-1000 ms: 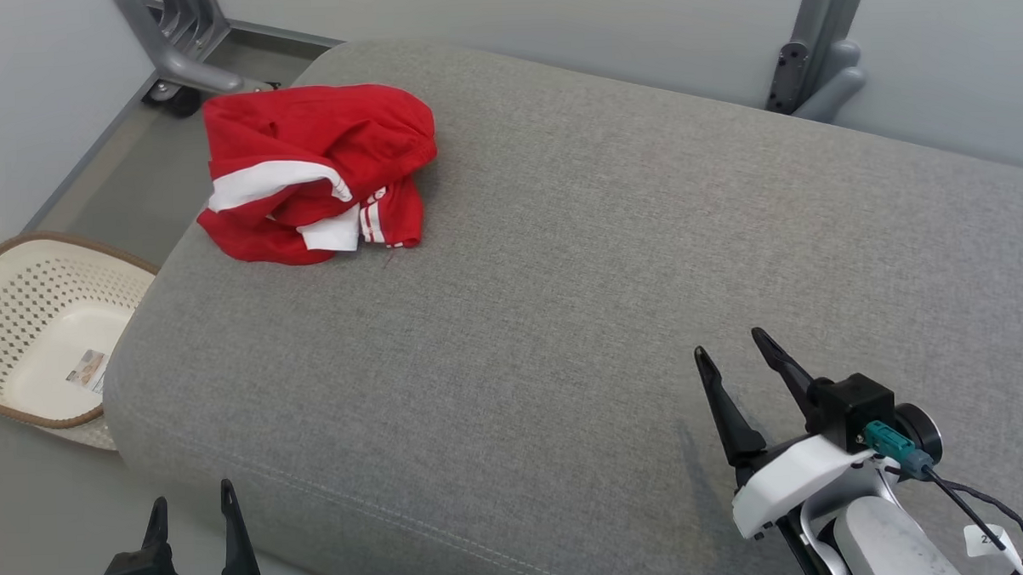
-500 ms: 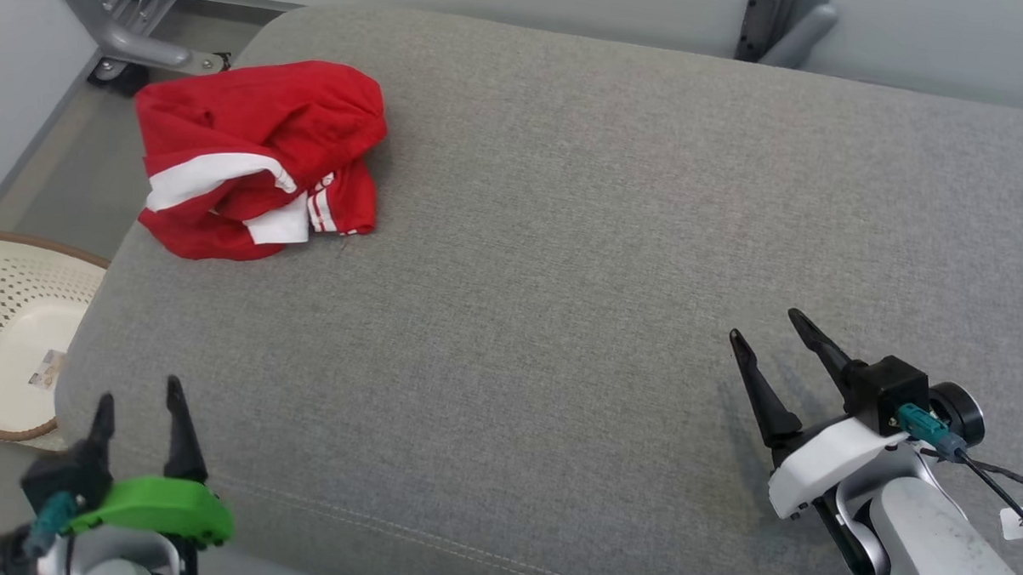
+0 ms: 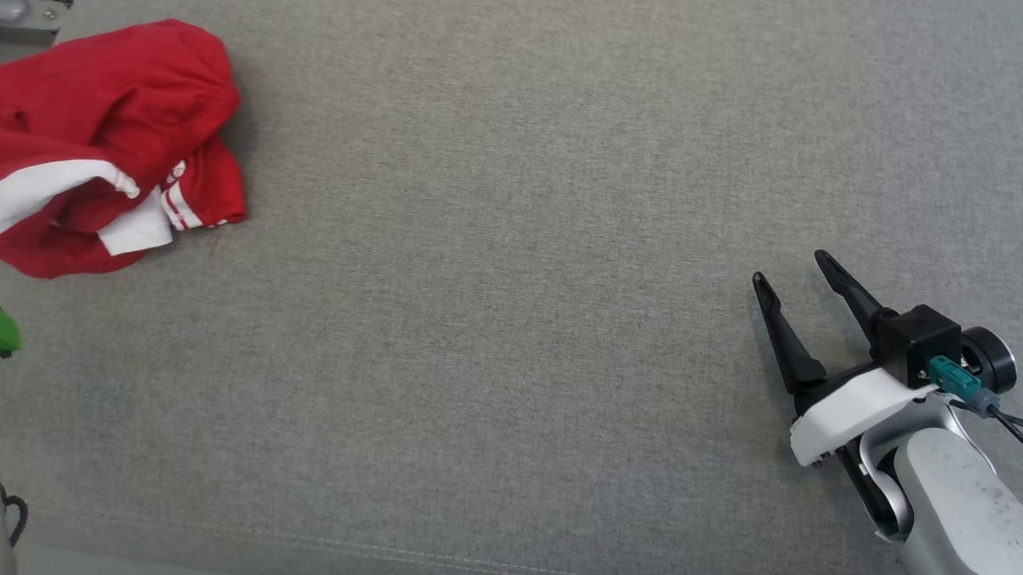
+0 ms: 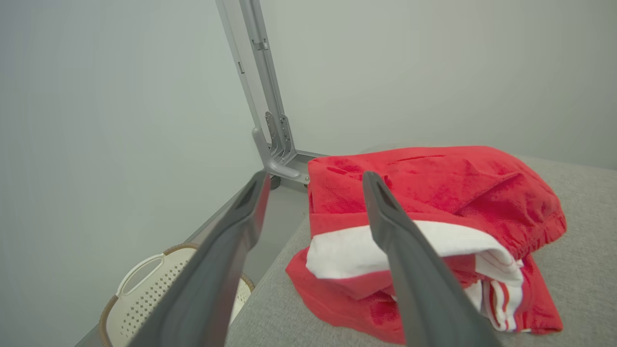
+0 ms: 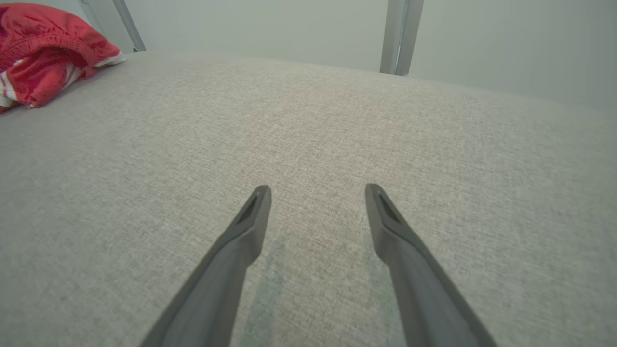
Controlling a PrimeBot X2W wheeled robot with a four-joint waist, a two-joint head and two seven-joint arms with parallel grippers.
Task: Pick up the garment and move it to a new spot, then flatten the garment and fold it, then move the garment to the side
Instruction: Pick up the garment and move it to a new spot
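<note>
garment (image 4: 434, 202) ahead of left claw (image 4: 315, 176): red, white band, thin white stripes | cushion (image 3: 510, 236): grey weave | basket (image 4: 144, 294) left of that claw: cream, perforated, brown rim | right claw (image 3: 789, 267): black and white

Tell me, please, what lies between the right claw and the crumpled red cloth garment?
The stretch is bare: in the head view, grey woven cushion runs from the right claw to the crumpled red cloth garment.

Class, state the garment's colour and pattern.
The garment is red with white bands and stripes; the left wrist view shows it best.
</note>
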